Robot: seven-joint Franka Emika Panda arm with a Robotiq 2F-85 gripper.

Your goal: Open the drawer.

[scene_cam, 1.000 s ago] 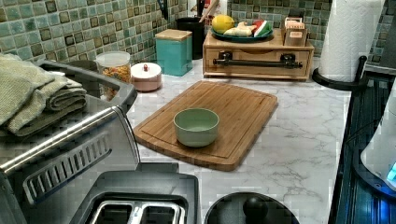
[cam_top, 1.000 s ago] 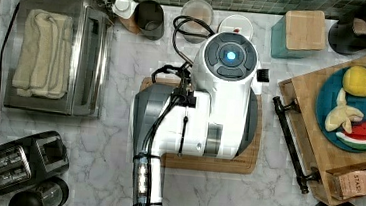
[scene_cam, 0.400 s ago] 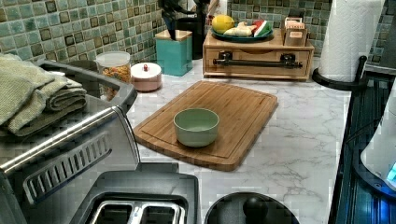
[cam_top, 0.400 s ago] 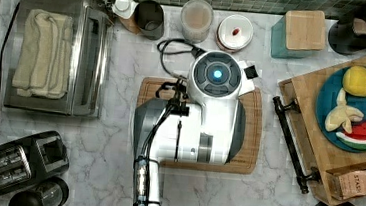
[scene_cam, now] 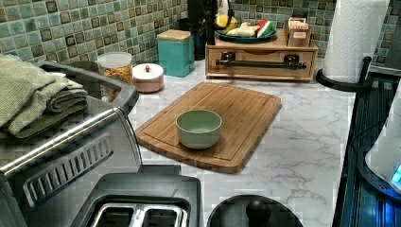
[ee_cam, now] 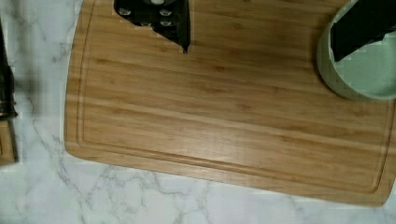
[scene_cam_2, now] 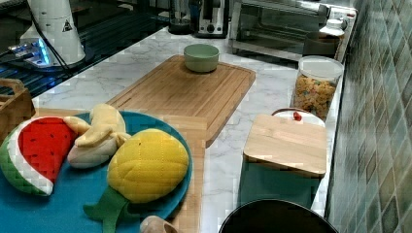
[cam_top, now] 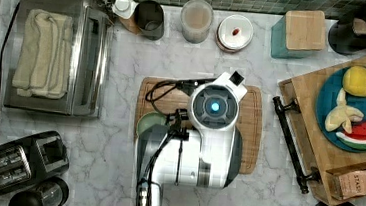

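Gripper [ee_cam: 261,53] in the wrist view hangs over the board [ee_cam: 224,121] with its two dark fingers [ee_cam: 161,21] spread wide and nothing between them. One finger is above bare wood, and the other overlaps the rim of the green bowl [ee_cam: 362,77], which sits on the board near the middle of one short end. Marble counter [ee_cam: 140,196] shows beyond the board's edge.

In the left view, the drawer [scene_cam: 262,71] stands at the back of the counter, well beyond the board's far end. Its front is flush with the wooden box around it, so it is shut. The black handle [scene_cam: 257,61] runs across the front, untouched. A blue plate [scene_cam: 246,38] of toy fruit rests on the box top, and a paper towel roll [scene_cam: 354,38] stands just to the left view's right of the box.

In the top view, the arm [cam_top: 208,135] is above the board, covering most of it, with the bowl peeking out at the top view's left of the arm. The handle lies at the top view's right, apart from the board and clear of the arm.

In the right view, the bowl sits at the board's far end, and the arm's white base [scene_cam_2: 56,29] stands at the right view's upper left.
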